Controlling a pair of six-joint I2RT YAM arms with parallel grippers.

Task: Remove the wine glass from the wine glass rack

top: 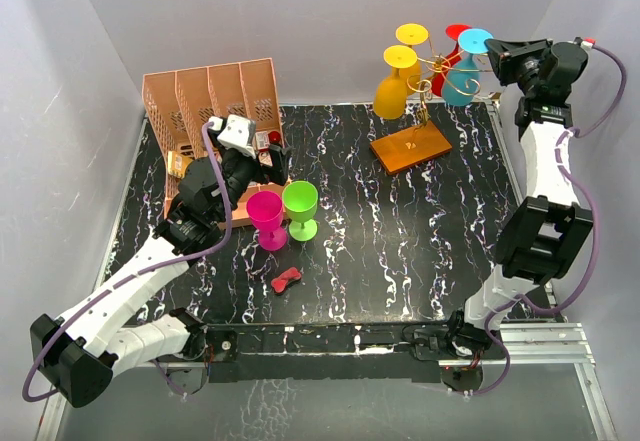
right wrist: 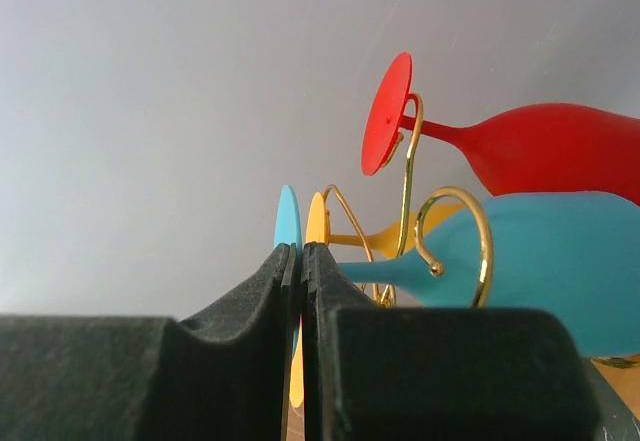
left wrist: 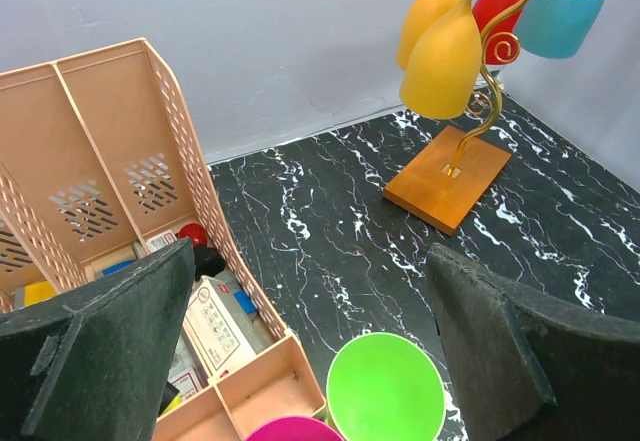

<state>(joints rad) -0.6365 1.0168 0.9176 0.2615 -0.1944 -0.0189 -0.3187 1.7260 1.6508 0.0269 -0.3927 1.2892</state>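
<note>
**A:** What is going on nearest us?

**B:** The left hand (left wrist: 310,251) is hanging wide open, gripping nothing. It is left of centre in the top view, just behind a green glass (top: 300,201) and a pink glass (top: 266,211). Both are standing upright on the black marbled tabletop (top: 400,241), beside the perforated organiser (top: 210,91).

**A:** And further back?

**B:** The rack (top: 411,147) is standing at the upper right, a flat wooden base with thin gold wire curling into spirals. Two yellow glasses (left wrist: 440,61), a red glass (right wrist: 540,146) and a blue glass (right wrist: 540,251) are hanging from it upside down. They are looking like smooth matte plastic.

**A:** Which step is this?

**B:** The grasp, I am judging. The right hand (right wrist: 298,251) is pressing its dark pads together, seemingly pinching the edge of the blue glass's thin round foot.

**A:** What is the next move calling for?

**B:** Probably sliding the stem sideways out of its wire curl. That means keeping the glass level, so the foot is not snagging and the light rack is not tipping.
</note>
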